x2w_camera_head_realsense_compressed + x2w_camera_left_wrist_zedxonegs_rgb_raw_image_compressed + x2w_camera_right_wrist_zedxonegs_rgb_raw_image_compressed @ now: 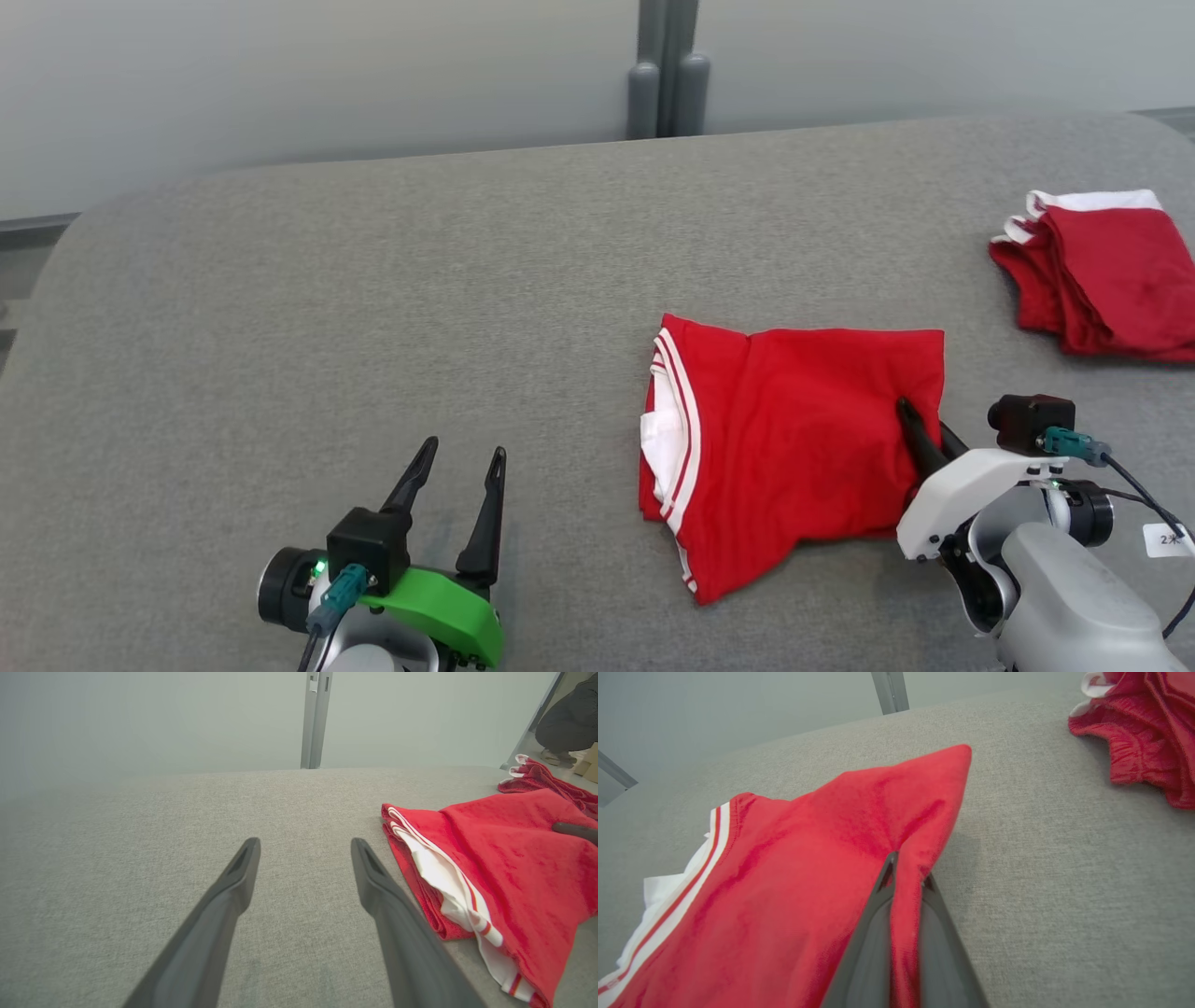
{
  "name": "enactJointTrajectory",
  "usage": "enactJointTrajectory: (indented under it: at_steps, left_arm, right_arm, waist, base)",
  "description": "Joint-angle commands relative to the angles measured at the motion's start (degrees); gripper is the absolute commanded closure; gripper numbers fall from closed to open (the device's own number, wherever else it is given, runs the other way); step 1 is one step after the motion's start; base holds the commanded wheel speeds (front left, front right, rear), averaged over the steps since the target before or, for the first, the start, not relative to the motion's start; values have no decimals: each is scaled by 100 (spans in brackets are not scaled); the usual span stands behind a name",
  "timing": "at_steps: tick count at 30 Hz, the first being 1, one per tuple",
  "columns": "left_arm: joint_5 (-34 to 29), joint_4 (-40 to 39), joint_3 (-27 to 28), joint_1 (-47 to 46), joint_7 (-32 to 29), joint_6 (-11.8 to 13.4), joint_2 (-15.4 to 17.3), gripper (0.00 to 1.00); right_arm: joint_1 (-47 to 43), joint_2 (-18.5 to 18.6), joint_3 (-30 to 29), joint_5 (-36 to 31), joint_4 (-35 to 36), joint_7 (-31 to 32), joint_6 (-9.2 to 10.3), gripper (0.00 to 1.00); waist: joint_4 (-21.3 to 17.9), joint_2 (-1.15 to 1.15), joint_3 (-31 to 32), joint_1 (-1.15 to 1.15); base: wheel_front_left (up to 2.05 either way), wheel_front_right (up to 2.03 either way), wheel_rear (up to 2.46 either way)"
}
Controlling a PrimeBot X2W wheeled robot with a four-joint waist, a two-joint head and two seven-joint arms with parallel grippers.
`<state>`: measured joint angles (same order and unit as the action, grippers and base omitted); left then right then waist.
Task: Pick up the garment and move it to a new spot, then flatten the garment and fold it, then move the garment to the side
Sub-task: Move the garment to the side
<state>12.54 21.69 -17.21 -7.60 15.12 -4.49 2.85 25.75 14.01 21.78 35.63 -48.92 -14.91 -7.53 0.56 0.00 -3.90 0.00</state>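
Garment (794,439), folded soft red cloth, pinched in right hand (908,870).

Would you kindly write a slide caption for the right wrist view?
Right tool pinching the edge of a folded red garment with white stripes on the grey fabric surface.

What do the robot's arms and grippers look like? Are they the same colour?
The left gripper and right gripper both have two long, dark, pointed fingers. The left sits on a bright green shell, the right on a white shell. Each carries a small black camera with a teal plug.
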Motion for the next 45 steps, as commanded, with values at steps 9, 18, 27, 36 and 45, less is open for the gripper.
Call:
enactJointTrajectory:
  at_steps: [9, 18, 27, 36, 45]
  left_arm:
    - [-64, -39, -78, -142, -1, -83, 16, 0]
    - [-235, -92, -56, -261, -1, -146, 18, 0]
    - [-403, -221, -88, -364, -1, -224, 21, 0]
    - [-453, -294, -69, -418, -1, -274, 21, 0]
    - [-580, -391, -138, -510, -1, -300, 28, 0]
  right_arm:
    - [-107, -168, 18, -63, 154, -30, 11, 100]
    - [-129, -382, 193, -71, 274, -29, 10, 100]
    - [-197, -443, 171, -29, 386, -30, 10, 100]
    - [-219, -487, 56, -110, 506, -30, 10, 100]
    - [51, -500, 7, -398, 803, -30, 8, 100]
  waist:
    - [-1578, 0, -78, 0]
    - [-2431, 0, -211, 0]
    - [-2849, 0, -381, 0]
    - [-2964, 0, -551, 0]
    - [-2675, 0, -766, 0]
  base:
    - [0, 0, 0]
    - [0, 0, 0]
    - [0, 0, 0]
    - [0, 0, 0]
    - [0, 0, 0]
